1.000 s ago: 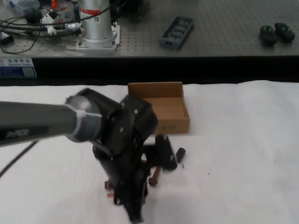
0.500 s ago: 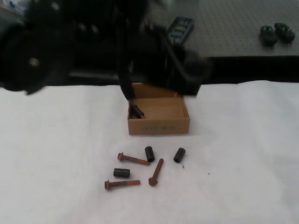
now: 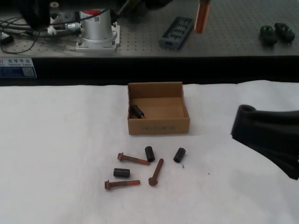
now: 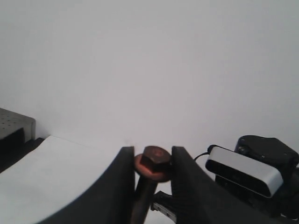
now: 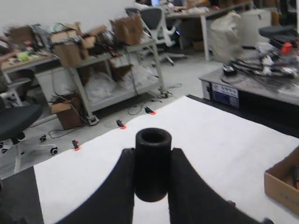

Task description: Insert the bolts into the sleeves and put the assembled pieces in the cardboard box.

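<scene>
Lifted out of the upper frame since half a second ago, one arm no longer covers the cardboard box [image 3: 159,126] at centre; another arm [image 3: 268,137] stands at the right edge. Left gripper [image 4: 150,156] clamps a bolt [image 4: 148,173] under its head, right gripper [image 5: 153,154] clamps a sleeve [image 5: 153,175]; insertion is judged in hand, requiring bolt tip lined up with sleeve bore. Bolt tip is cut off at the lower edge.

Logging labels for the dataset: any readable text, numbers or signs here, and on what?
On the blue plate at the back left: characters, too blurred to read.
On the box front: marks, too small to read.
On the silver post: a label, unreadable.
Nothing legible to quote.
</scene>
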`<action>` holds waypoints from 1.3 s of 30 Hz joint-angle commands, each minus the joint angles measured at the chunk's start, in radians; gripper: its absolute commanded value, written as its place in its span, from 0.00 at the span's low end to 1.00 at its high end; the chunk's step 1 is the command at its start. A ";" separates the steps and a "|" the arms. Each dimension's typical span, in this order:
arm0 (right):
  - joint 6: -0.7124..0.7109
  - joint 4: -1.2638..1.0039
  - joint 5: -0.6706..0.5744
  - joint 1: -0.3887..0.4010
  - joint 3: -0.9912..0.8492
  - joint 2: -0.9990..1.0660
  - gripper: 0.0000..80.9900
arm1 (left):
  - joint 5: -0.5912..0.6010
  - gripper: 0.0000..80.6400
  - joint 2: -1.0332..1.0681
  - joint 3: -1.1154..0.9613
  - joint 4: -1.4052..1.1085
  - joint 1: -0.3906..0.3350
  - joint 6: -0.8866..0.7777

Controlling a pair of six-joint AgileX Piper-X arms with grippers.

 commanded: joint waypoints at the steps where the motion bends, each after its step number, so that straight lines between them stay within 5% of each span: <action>1: 0.017 -0.166 -0.111 -0.004 -0.008 0.068 0.04 | 0.021 0.01 -0.011 -0.007 -0.015 0.003 -0.024; 16: -0.016 -0.227 -0.228 -0.004 -0.192 0.288 0.04 | 0.084 0.01 -0.011 -0.007 -0.013 0.003 -0.070; 39: -0.020 -0.226 -0.255 -0.004 -0.204 0.296 0.04 | 0.135 0.01 -0.011 0.076 -0.013 0.003 -0.073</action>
